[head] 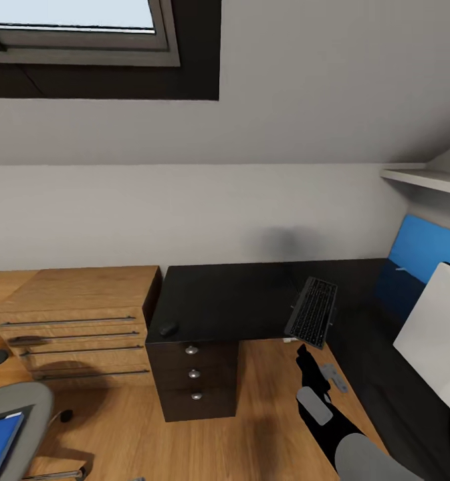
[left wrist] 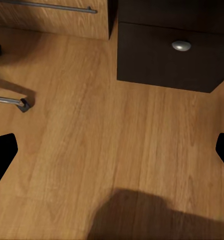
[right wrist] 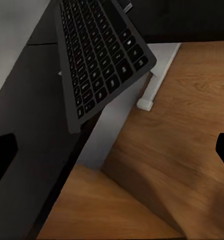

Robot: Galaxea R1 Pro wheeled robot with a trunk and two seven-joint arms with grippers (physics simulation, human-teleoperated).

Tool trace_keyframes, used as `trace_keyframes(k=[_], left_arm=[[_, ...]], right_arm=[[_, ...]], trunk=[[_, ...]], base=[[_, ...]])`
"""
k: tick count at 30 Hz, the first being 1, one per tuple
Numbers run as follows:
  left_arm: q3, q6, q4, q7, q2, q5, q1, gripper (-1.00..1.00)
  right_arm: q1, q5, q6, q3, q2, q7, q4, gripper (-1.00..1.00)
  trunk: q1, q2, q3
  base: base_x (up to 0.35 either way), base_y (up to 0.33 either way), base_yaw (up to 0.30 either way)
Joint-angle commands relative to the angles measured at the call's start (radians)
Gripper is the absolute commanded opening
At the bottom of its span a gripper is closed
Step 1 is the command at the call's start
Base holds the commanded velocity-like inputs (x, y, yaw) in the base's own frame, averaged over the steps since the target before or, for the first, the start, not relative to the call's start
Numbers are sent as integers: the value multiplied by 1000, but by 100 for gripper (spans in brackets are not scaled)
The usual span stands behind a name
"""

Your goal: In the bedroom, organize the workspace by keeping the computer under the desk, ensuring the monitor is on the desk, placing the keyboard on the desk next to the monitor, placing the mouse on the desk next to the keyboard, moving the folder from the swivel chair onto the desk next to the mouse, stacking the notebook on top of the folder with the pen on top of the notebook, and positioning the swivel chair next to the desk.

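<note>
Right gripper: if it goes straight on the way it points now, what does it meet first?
Probably the wooden floor beside the desk; the keyboard overhangs the desk edge farther off. Depth is unclear.

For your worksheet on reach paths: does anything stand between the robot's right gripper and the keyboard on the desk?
Nothing visible does. The right gripper hangs just off the desk's inner edge, with its fingers apart. The keyboard lies right ahead of it, one end jutting past the edge. Between them there is open air above the wooden floor.
</note>
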Motion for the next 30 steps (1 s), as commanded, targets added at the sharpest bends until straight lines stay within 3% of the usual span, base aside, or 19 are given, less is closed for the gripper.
trace_keyframes(k=[1, 4, 8, 11, 21, 30], left_arm=[[-3, -4, -1, 6, 1, 11, 0, 100], [-3, -6, -1, 6, 1, 9, 1, 100], [-3, -8, -1, 6, 0, 9, 0, 100], [-3, -9, -2, 6, 0, 9, 0, 100], [-3, -13, -35, 6, 4, 8, 8, 100], [-3, -13, -37, 6, 4, 8, 14, 100]], right_arm=[[0, -5, -4, 8, -3, 3, -1, 100], [0, -9, 63, 7, -38, 90, 0, 100], [0, -11, 109, 5, -58, 194, 1, 100], [0, -11, 118, 5, -70, 227, 0, 100], [3, -10, 132, 5, -112, 257, -1, 100], [3, -10, 148, 5, -111, 255, -1, 100]], trunk=[[4, -8, -4], [16, -29, -14], [31, -57, -26], [43, -78, -36], [81, -148, -67], [115, -211, -95]], base=[[0, 0, 0], [0, 0, 0], [0, 0, 0], [0, 0, 0], [0, 0, 0], [0, 0, 0]])
